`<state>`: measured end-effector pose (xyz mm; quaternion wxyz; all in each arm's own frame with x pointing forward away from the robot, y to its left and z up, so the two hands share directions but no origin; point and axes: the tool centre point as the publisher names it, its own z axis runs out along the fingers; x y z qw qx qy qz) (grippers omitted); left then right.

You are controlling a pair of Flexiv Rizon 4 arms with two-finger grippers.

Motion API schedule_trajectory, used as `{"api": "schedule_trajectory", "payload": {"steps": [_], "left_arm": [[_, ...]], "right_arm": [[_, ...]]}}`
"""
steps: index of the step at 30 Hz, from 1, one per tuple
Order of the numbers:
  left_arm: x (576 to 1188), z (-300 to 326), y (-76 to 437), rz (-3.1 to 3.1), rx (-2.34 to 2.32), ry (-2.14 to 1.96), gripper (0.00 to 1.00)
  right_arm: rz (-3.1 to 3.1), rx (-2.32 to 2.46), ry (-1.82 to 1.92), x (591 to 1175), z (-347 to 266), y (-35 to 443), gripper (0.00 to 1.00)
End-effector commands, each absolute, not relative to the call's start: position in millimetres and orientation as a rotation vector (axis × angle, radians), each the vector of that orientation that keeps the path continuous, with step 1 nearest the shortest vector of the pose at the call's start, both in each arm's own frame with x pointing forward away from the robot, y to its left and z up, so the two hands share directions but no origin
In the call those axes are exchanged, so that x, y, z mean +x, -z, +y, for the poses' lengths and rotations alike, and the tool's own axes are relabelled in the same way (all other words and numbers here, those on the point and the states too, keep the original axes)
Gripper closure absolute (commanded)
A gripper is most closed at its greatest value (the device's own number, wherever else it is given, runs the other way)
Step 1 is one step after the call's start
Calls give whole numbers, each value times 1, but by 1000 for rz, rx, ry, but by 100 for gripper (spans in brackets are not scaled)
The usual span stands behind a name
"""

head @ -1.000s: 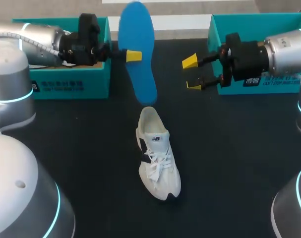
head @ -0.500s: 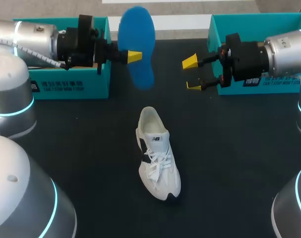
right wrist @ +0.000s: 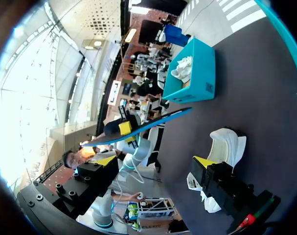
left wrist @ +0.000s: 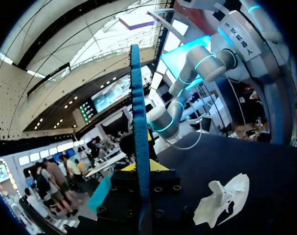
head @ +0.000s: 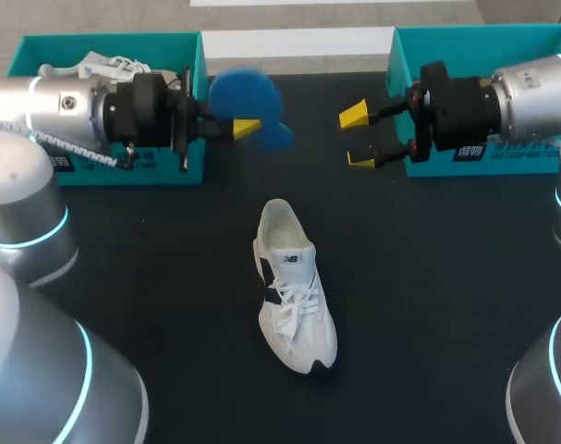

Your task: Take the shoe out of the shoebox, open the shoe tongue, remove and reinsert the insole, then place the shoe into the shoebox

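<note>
1. The left jaws were pressed onto the blue insole [head: 246,97], one yellow tip [head: 248,129] showing against its flat face. In the left wrist view the insole [left wrist: 138,122] stood edge-on between them.
2. The right jaws were spread and held nothing, their yellow tips [head: 354,115] apart in the air.
3. The white shoe [head: 294,287] sat upright on the dark table [head: 446,305], its laces tied and its toe towards the robot.
4. The insole hung above the table beyond the shoe's heel and to its left, blurred in the head view.
5. The right jaws hovered beyond the shoe's heel and to its right, well apart from the shoe.
6. One teal shoebox [head: 104,42] stood farther left of the shoe, behind the left arm, with a second white shoe [head: 104,67] inside.
7. Another teal shoebox [head: 465,35] stood farther right of the shoe, behind the right arm.
</note>
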<state>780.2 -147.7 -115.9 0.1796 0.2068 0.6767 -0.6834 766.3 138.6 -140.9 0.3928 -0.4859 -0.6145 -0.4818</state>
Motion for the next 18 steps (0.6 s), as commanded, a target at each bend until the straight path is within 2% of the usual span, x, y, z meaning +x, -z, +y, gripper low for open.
{"api": "schedule_trajectory", "payload": {"steps": [1,4,18], "left_arm": [[779,-147,123,1672,781,1743,100],[782,-148,128,1638,751,1615,100],[782,-148,128,1638,751,1615,100]], "right_arm": [[-1560,-1235,1223,767,140,142,0],[-1560,-1235,1223,767,140,142,0],[-1560,-1235,1223,767,140,142,0]]}}
